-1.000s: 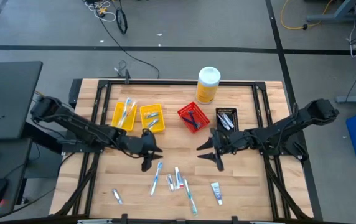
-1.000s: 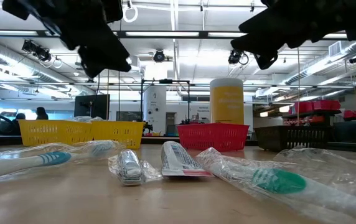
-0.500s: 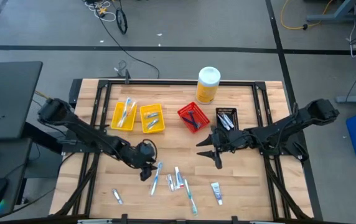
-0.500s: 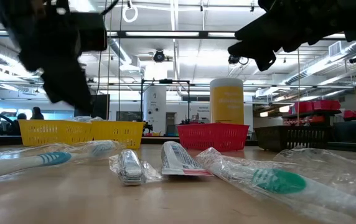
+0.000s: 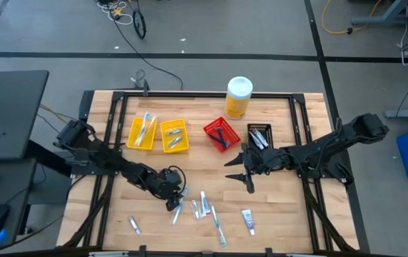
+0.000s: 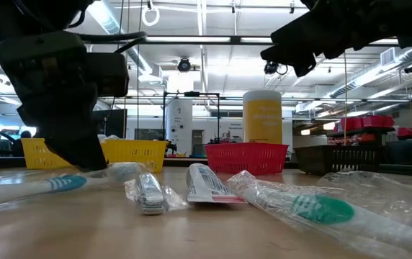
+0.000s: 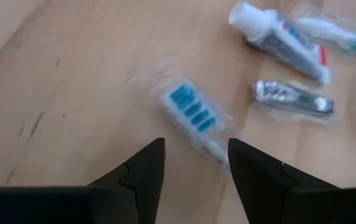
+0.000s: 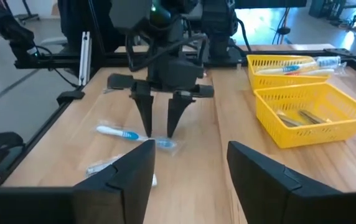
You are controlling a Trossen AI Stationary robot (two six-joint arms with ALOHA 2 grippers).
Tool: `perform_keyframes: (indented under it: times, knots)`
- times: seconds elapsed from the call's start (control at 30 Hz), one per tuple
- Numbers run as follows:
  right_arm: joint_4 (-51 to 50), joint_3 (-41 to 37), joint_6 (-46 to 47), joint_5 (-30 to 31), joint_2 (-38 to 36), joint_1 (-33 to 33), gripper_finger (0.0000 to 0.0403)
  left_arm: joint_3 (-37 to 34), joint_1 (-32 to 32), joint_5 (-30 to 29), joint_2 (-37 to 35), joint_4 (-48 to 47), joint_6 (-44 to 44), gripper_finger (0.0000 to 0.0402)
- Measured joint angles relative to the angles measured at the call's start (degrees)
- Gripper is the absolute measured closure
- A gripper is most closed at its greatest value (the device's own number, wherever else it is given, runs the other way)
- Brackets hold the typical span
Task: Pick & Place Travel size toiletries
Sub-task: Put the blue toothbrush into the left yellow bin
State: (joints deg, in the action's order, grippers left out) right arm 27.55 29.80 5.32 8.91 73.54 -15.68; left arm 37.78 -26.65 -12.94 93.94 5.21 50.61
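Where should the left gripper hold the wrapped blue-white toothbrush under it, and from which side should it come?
Grip the slim handle just behind the blue bristle head of the toothbrush, coming straight down from above. It lies flat on the table, and the open left gripper already straddles the handle crosswise.

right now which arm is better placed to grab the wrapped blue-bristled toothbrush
Left. The left gripper is open, its fingers straddling the wrapped blue-bristled toothbrush on the wooden table. The right gripper hovers farther off, near the red bin.
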Motion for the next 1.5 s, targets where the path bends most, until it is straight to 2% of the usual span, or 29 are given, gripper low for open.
perform_keyframes:
  times: [0.17, 0.3, 0.63, 0.9, 1.1, 1.37, 1.5]
  knots:
    - [-0.17, 0.00, -0.02, -0.03, 0.00, 0.00, 0.0192, 0.04, 0.05, -3.07, -0.05, -1.39, -4.94, 0.0225]
    - [-0.09, 0.00, -0.04, -0.04, 0.00, 0.00, 0.0201, 0.04, 0.63, -2.50, -0.05, -1.88, -9.33, 0.0250]
    - [-0.26, -0.02, -0.04, -0.07, 0.00, 0.00, 0.0218, 0.04, 1.42, 0.36, -0.05, -1.64, -11.01, 0.0390]
    - [-0.26, -0.02, -0.04, -0.05, 0.00, 0.00, 0.0220, 0.04, 2.05, 0.83, -0.66, -2.29, -14.73, 0.0396]
    - [-0.15, -0.02, -0.03, -0.04, 0.00, 0.01, 0.0210, 0.04, 3.12, -0.60, -4.88, -10.51, -14.70, 0.0398]
    - [-0.26, -0.04, -0.02, -0.04, 0.00, 0.00, 0.0209, 0.04, 3.13, -7.54, -12.71, -23.12, -15.00, 0.0399]
    - [-0.26, -0.05, 0.15, -0.02, 0.00, 0.00, 0.0219, 0.04, 3.13, -12.57, -16.66, -29.86, -12.06, 0.0399]
